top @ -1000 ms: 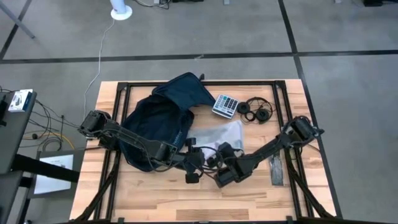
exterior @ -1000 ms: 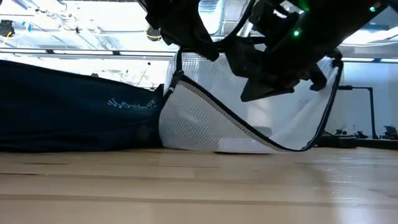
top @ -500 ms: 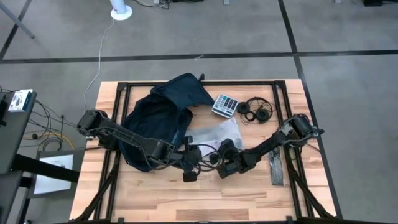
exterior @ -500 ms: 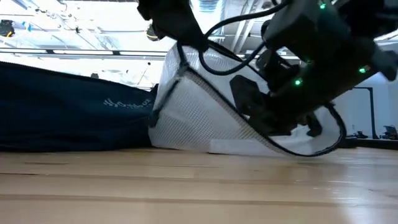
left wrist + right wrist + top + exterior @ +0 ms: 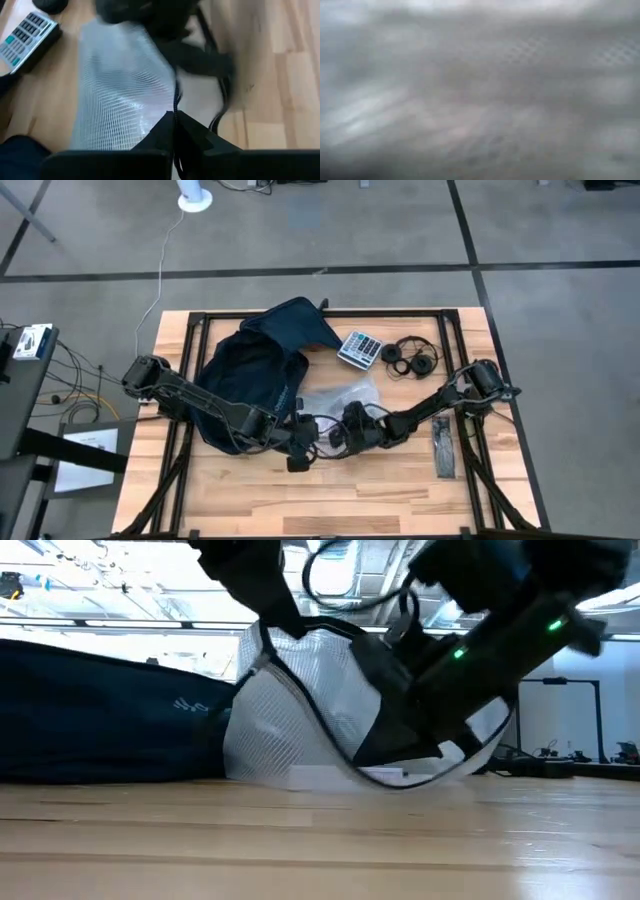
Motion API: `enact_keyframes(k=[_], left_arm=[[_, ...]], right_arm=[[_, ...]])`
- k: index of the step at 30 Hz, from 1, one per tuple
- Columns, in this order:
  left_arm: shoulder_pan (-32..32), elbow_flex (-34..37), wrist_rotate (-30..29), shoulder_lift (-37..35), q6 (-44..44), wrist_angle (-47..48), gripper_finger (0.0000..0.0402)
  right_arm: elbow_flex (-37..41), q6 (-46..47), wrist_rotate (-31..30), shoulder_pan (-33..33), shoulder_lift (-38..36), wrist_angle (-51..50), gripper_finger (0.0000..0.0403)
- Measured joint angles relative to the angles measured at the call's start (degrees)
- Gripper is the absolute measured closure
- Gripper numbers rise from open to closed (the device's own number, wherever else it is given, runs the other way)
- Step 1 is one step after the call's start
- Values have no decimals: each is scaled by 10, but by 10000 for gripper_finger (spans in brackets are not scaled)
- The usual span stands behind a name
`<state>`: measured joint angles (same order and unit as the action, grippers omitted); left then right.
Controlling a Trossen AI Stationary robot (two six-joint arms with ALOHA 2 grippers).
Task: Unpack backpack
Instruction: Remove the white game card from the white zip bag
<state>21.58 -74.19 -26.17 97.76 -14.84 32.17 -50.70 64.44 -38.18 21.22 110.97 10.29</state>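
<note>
The dark navy backpack (image 5: pixel 255 375) lies flat on the table's left half; it also shows in the low view (image 5: pixel 100 710). A clear mesh pouch (image 5: pixel 345 392) with a black zipper edge stands just right of it, its lower side on the table (image 5: pixel 300 725). My left gripper (image 5: pixel 174 120) is shut on the pouch's zipper edge and holds it up. My right gripper (image 5: pixel 345 425) reaches in at the pouch's open mouth (image 5: pixel 400 740). Its wrist view shows only blurred mesh (image 5: pixel 480 90). My left gripper pinches the pouch's black zipper edge (image 5: pixel 175 102) between its two fingers. It comes from above, and that edge is raised (image 5: pixel 265 640). The pouch hangs below the fingers, with its lower side on the table.
A calculator (image 5: pixel 360 348) and black headphones (image 5: pixel 412 358) lie at the far right of the table. A dark flat object (image 5: pixel 443 450) lies near the right edge. Bare wood runs along the near edge (image 5: pixel 330 500).
My right gripper has gone down into the pouch's open mouth. The pouch has shifted toward the backpack, and its held edge has moved left with my left gripper.
</note>
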Motion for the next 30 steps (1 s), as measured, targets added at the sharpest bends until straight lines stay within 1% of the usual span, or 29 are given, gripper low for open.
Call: enact_keyframes(k=[4,8,10,12,14,18,20,22,26,28,30], left_arm=[[-2,3,-7,0,-8,6,402],[-5,4,-8,0,-8,6,402],[-5,4,-9,0,-8,6,402],[-6,4,-10,0,-8,5,402],[-6,4,-11,0,-8,4,402],[-6,4,-11,0,-8,5,402],[-8,4,-11,0,-8,4,402],[-11,4,-11,0,-8,4,402],[-13,4,-11,0,-8,1,402],[-13,4,-11,0,-8,0,402],[-13,4,-11,0,-8,0,402]], right_arm=[[-10,-13,65,25,-14,-9,402],[-16,-33,154,51,-29,-13,402],[-19,-44,169,64,-35,-16,402],[-22,-45,169,75,-40,-17,402],[-29,-49,157,82,-46,-16,402],[-62,-74,143,95,-50,-30,402],[-94,-78,143,103,-51,-73,402],[-132,-69,142,112,-52,-149,402],[-211,-21,133,122,-49,-300,402],[-238,4,112,127,-49,-342,402],[-255,29,100,129,-49,-362,401]])
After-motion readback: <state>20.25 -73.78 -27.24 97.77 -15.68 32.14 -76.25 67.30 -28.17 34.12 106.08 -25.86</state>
